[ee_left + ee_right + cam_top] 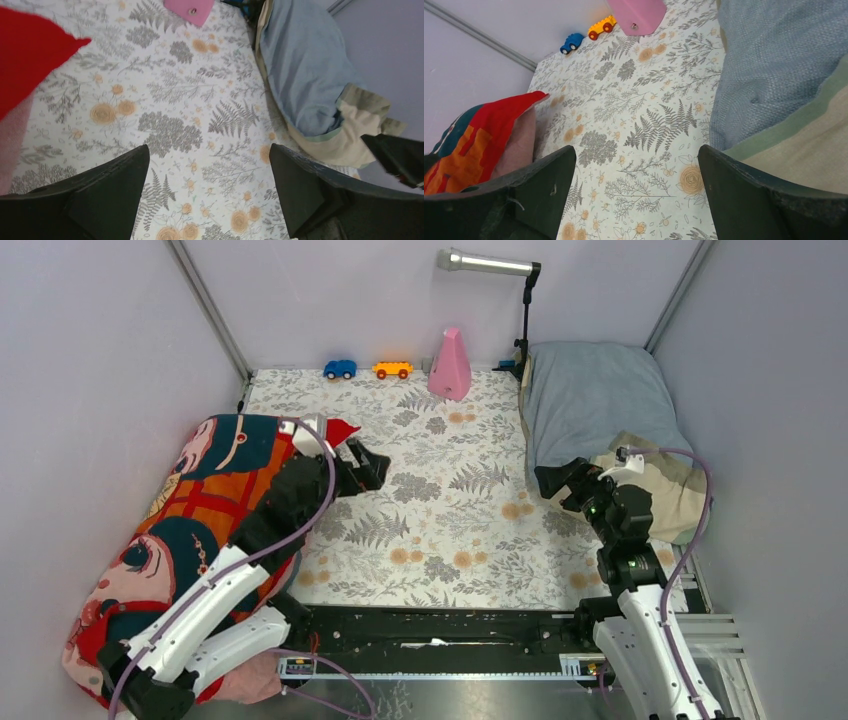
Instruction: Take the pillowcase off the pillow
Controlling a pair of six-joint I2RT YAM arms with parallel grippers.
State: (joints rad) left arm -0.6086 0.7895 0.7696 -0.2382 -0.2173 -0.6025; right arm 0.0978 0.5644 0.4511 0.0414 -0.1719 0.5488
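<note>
The pillowcase (pixel 190 530) lies plump and full along the left edge of the surface (pixel 450 530), with its red, orange and teal print facing up. The pillow itself cannot be seen, so I judge it is all inside and nothing has been pulled off yet. At the far corner of the pillowcase a red flap sticks out, and the right wrist view shows faded pink lining under it, which is probably the open end.

The left gripper (pixel 368 466) hangs just beyond that red corner, to its right. Its fingers are spread wide with nothing between them, and they point away from the cloth. The right gripper (pixel 556 480) is well apart from the pillowcase, across the flowered surface, beside a grey-blue pillow (pixel 590 405). It is also spread and holding nothing.

The step in hand looks like the reach for a first grip. Next, the left gripper would need to turn back to the red flap and pinch only the loose cloth. The right gripper would have to cross over to the pillowcase and hold the stuffing in place.
</note>
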